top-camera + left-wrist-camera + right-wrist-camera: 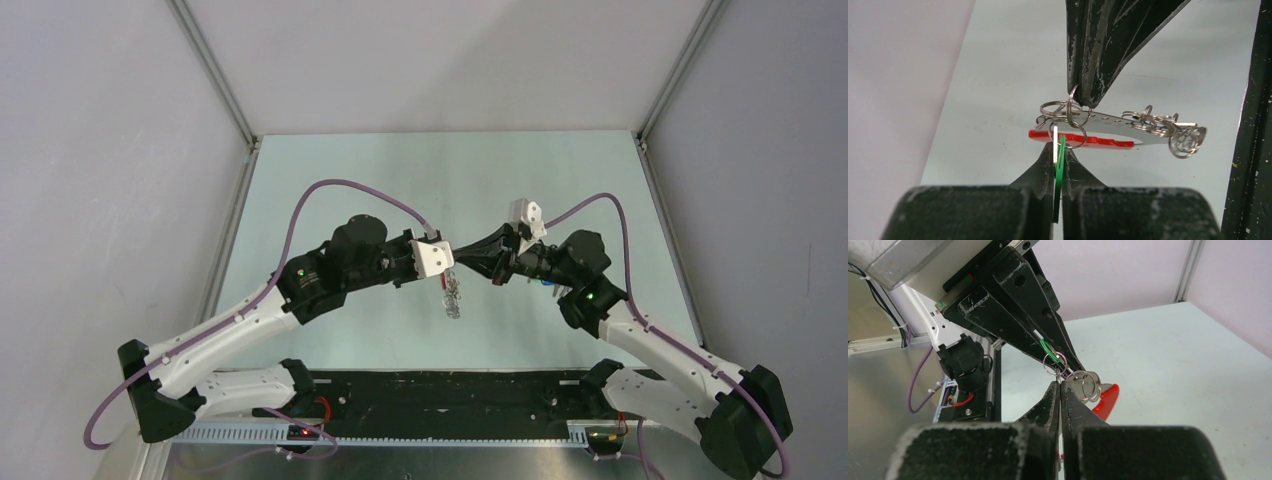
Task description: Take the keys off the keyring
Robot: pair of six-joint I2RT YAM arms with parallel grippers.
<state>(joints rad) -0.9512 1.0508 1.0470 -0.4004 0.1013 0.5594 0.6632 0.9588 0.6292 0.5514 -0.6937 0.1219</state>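
The keyring point(1083, 138) hangs in the air over the table: a red band with a grey tag point(1128, 126) and a cluster of small silver rings point(1187, 141). My left gripper point(1059, 146) is shut on the green head of a key point(1060, 167), which hangs from a small ring on the bunch. From the side, my right gripper point(1079, 102) is shut on another small silver ring of the keyring. In the right wrist view its fingertips point(1060, 385) meet just under the green key point(1049, 350). From the top camera the bunch point(452, 300) dangles between both arms. A blue key is partly visible on the table behind the right arm.
The pale table point(400, 180) is walled by grey panels with aluminium posts point(215, 70). A black rail point(450, 392) with both arm bases runs along the near edge. The left arm's purple cable point(340, 185) loops above the table.
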